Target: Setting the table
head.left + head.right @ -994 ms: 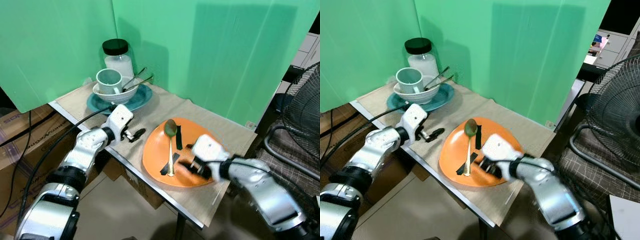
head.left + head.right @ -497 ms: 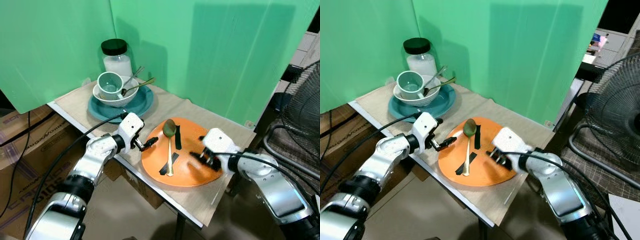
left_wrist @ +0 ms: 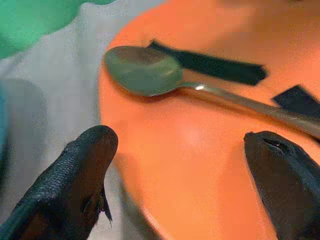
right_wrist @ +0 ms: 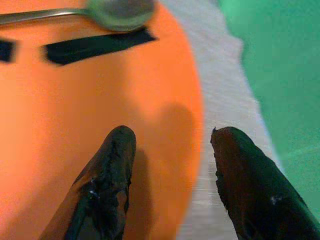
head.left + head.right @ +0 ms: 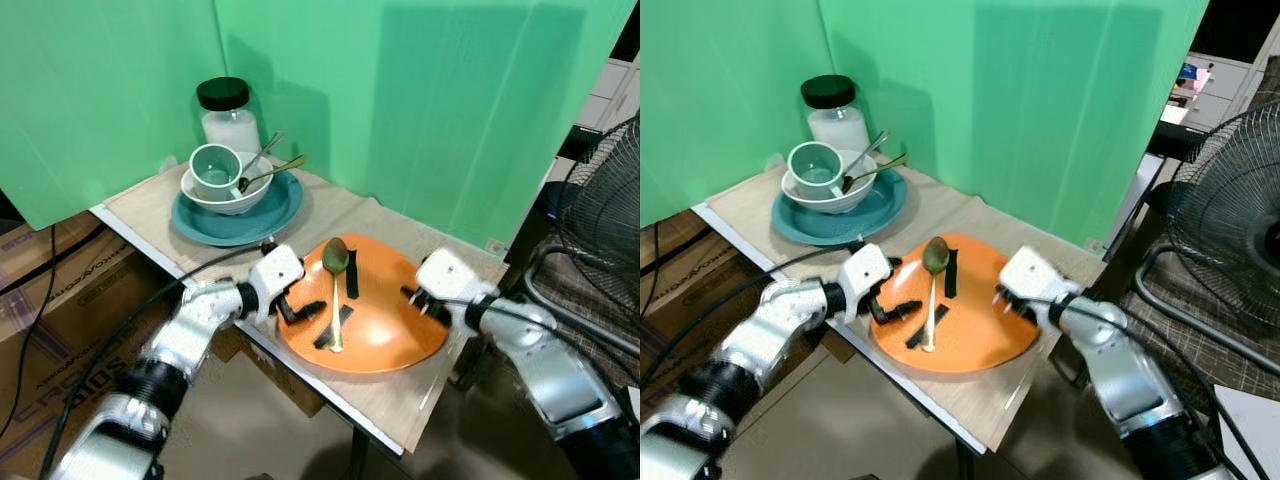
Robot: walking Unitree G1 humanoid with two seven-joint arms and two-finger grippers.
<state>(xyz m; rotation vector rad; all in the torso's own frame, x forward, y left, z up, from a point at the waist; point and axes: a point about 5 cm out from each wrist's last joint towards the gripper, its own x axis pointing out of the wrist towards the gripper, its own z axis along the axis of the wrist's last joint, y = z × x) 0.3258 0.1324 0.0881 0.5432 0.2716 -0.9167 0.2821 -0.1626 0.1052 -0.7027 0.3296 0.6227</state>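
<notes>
Orange plate point(image 5: 385, 325): you have it on the beige cloth point(image 5: 330, 215) at the near edge of the table, roughly at the 6 o'clock of the scene, with both grippers at its rim.
Spoon point(image 5: 335, 290): it lies on the plate, bowl toward 12 o'clock, handle toward 6 o'clock. Two black strips point(image 5: 352, 275) lie on the plate beside it, one along the bowl's right, one crossing near the handle.
Left gripper point(image 5: 292, 308): you see it at the plate's 9 o'clock edge. Its fingers point(image 3: 82, 175) are spread wide, one off the rim over the cloth, the other over the orange surface; the wrist view shows the rim between them, nothing clamped.
Right gripper point(image 5: 418, 301): it sits at the plate's 3 o'clock edge. Its fingers point(image 4: 107, 187) are parted, one over the plate, the other over the cloth, straddling the rim; whether they touch it you cannot tell.
Teal plate point(image 5: 215, 222): at 10 o'clock from the orange plate, well apart.
White bowl point(image 5: 232, 200): on the teal plate, holding a pale green cup point(image 5: 212, 168) and two utensils point(image 5: 270, 170) leaning out toward 2 o'clock.
Jar point(image 5: 228, 120): black lid, white contents, just behind the bowl.
Fan point(image 5: 600, 200): at the far right, off the table.
</notes>
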